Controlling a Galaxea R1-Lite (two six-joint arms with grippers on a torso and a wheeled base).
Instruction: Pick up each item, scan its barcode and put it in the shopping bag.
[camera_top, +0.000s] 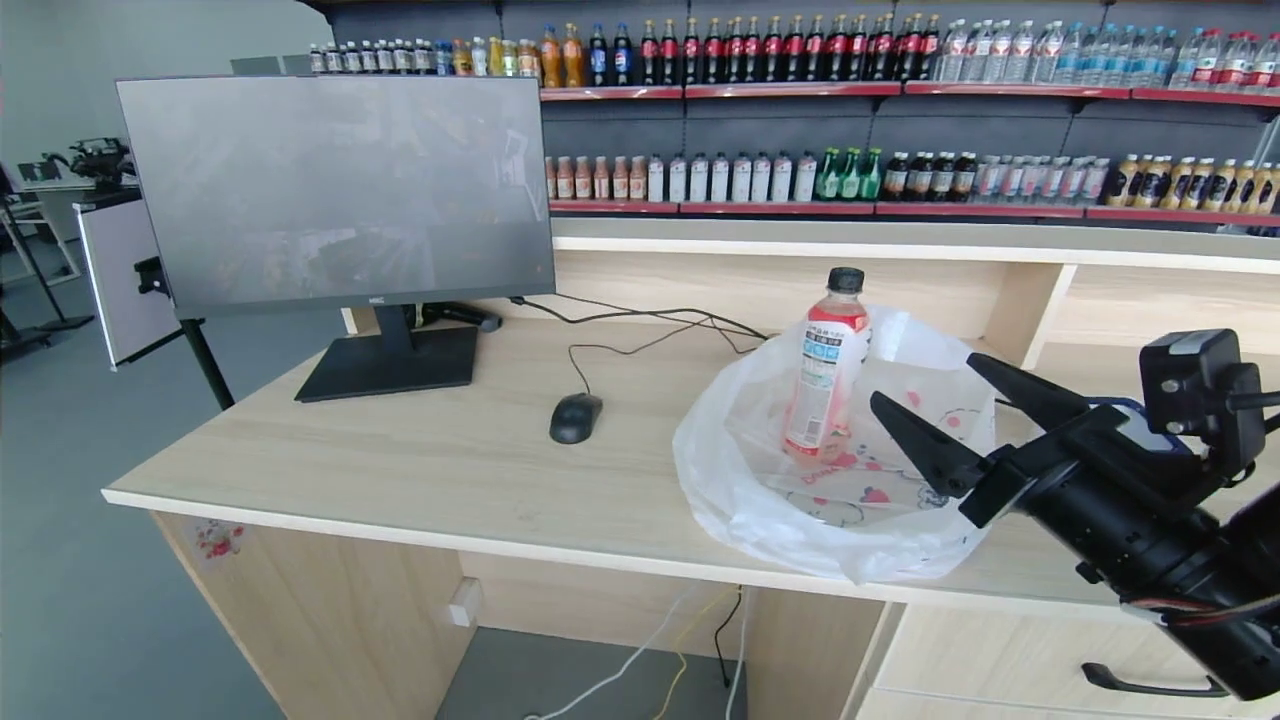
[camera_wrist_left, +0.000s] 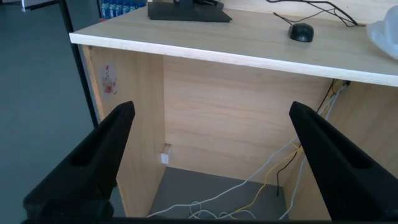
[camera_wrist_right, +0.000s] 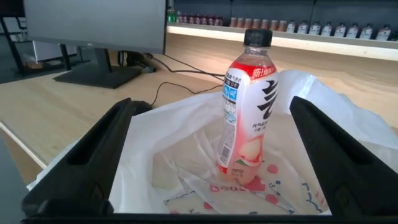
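Standing upright in the shopping bag: one pink drink bottle

The bottle (camera_top: 826, 370) has a black cap and a red, white and blue label. It stands on its base inside the white plastic shopping bag (camera_top: 740, 500), whose mouth lies wide open around it. The bag has small red and pink prints, and it rests on the pale wooden counter (camera_top: 420, 470), close to the front edge.

My right gripper (camera_top: 922, 378) hangs just beside the bag on my right, pointing at the bottle. Its two black fingers are spread wide and hold nothing. From my right wrist, the bottle sits between the two fingers but farther off, apart from both.

My left gripper (camera_wrist_left: 211, 109) is low, in front of the counter, facing the open space beneath it where loose cables (camera_wrist_left: 273, 180) hang. Its fingers are also spread wide and hold nothing.

To the left of the bag lies a black mouse (camera_top: 575, 417). Beyond that stands a dark monitor (camera_top: 335, 190). Shelves of drinks (camera_top: 900, 90) line the back wall.
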